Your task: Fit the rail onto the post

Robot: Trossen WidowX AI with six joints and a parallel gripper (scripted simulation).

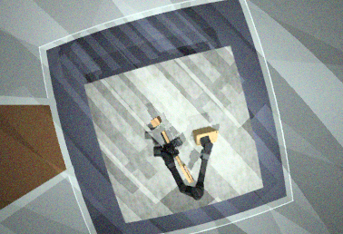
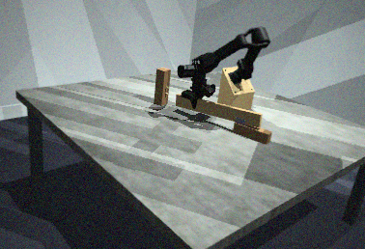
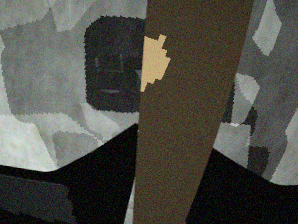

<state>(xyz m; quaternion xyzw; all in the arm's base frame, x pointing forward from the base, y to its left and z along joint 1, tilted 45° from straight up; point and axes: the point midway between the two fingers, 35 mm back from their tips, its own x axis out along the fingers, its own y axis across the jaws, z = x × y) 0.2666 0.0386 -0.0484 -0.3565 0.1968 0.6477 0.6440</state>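
The long wooden rail (image 1: 184,170) (image 2: 232,111) (image 3: 192,75) runs from the low footboard block (image 2: 261,136) toward the short post (image 1: 155,121) (image 2: 162,87). Its far end sits at the block; the bracket's detail is too small to make out. Its near end is raised a little off the table, with its shadow apart below it, and a small gap separates it from the post. The pegs (image 2: 167,91) show faintly on the post's rail-facing side. The holes are hidden. My gripper (image 1: 169,147) (image 2: 195,101) (image 3: 157,132) is shut on the rail near its near end.
A wooden wedge-shaped stand (image 1: 200,137) (image 2: 246,102) carries the arm's base, beside the rail. The arm (image 1: 176,170) (image 2: 224,52) reaches over the rail. Strong striped shadows cross the table (image 1: 218,167) (image 2: 121,139).
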